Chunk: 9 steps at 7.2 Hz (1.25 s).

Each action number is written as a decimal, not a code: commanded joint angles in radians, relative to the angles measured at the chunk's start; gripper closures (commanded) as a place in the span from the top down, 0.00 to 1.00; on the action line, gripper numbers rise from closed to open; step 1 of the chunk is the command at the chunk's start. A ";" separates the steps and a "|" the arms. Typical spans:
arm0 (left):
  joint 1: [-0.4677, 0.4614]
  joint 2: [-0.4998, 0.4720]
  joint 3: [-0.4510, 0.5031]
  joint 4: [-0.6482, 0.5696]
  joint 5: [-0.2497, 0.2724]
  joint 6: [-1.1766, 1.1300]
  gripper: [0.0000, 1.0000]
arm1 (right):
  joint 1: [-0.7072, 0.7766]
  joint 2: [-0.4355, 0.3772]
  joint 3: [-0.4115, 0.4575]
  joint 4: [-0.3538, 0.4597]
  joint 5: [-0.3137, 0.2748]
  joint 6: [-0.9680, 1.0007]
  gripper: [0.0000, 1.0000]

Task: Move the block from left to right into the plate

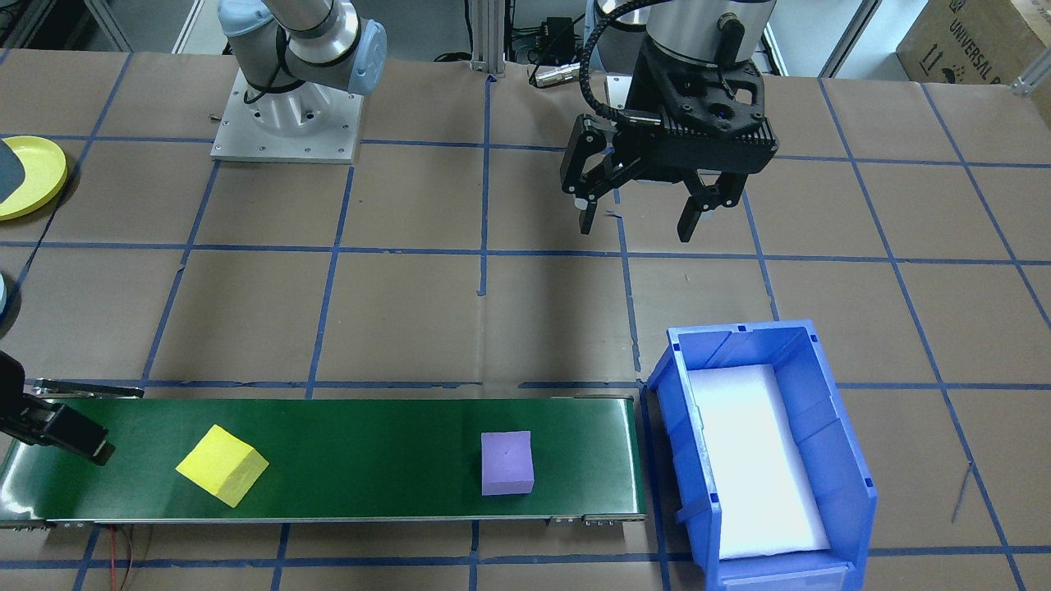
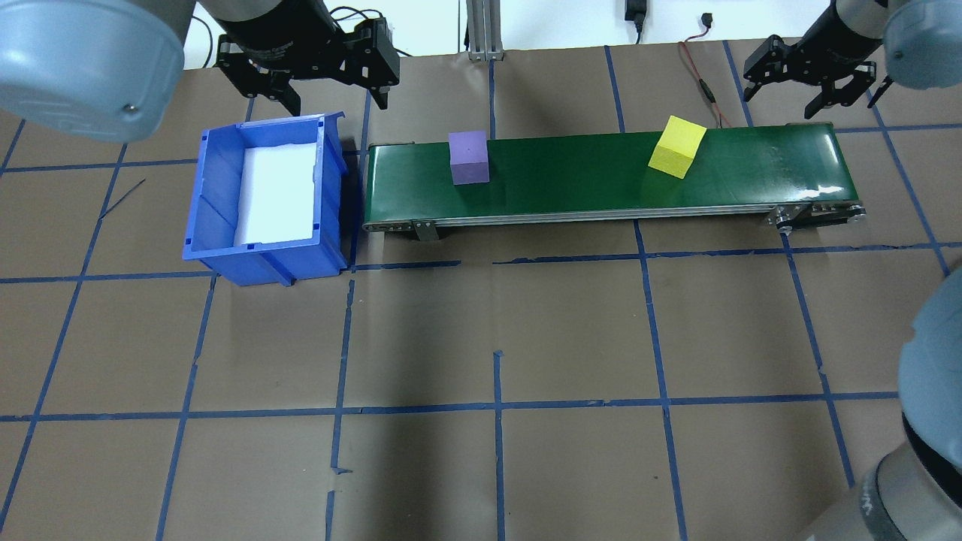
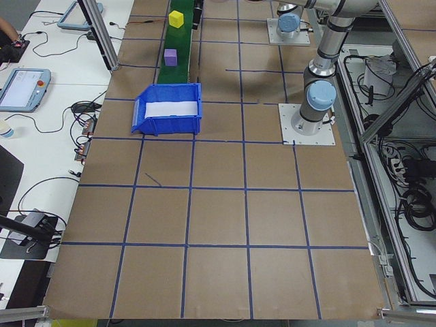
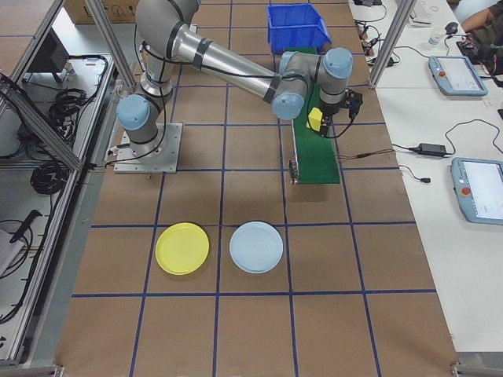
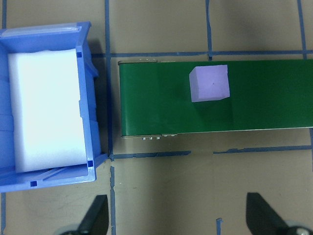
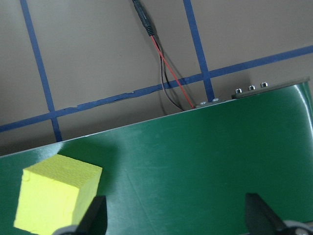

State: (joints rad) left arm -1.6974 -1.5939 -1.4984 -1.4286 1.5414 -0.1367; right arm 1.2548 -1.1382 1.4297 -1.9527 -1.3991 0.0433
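A yellow block (image 1: 222, 464) (image 2: 677, 146) (image 6: 56, 198) and a purple block (image 1: 507, 462) (image 2: 468, 156) (image 5: 209, 83) lie on the green conveyor belt (image 2: 586, 173). My left gripper (image 1: 636, 217) (image 2: 334, 94) hangs open and empty behind the blue bin, above the tabletop and apart from the purple block. Over the belt's other end my right gripper (image 2: 785, 98) (image 6: 176, 220) is open and empty, close beside the yellow block. A yellow plate (image 4: 182, 248) (image 1: 29, 176) and a light blue plate (image 4: 256, 247) rest on the table past that belt end.
A blue bin (image 1: 829, 435) (image 2: 259, 252) (image 5: 88, 98) with a white foam liner stands against the belt's end on my left side. Red and black wires (image 6: 166, 73) run from the belt's far edge. Blue tape lines grid the brown table.
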 commanded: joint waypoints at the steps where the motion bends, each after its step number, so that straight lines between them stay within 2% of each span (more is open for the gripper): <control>1: 0.060 0.066 -0.072 -0.013 0.006 0.008 1.00 | 0.000 0.000 0.021 -0.002 0.046 0.062 1.00; 3: 0.061 0.081 -0.083 -0.049 0.011 0.009 1.00 | 0.002 0.020 0.041 -0.032 0.072 0.110 1.00; 4: 0.061 0.083 -0.083 -0.053 0.020 0.012 1.00 | 0.002 0.044 0.043 -0.088 0.071 0.136 1.00; 5: 0.061 0.083 -0.083 -0.067 0.049 0.082 1.00 | 0.002 0.052 0.047 -0.092 0.071 0.135 1.00; 7: 0.064 0.083 -0.082 -0.095 0.040 0.115 1.00 | 0.002 0.055 0.054 -0.113 0.071 0.110 1.00; 9: 0.061 0.084 -0.083 -0.096 0.049 0.115 1.00 | 0.002 0.098 0.057 -0.118 0.054 0.095 1.00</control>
State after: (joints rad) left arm -1.6345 -1.5100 -1.5802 -1.5230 1.5884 -0.0236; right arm 1.2563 -1.0600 1.4831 -2.0666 -1.3319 0.1513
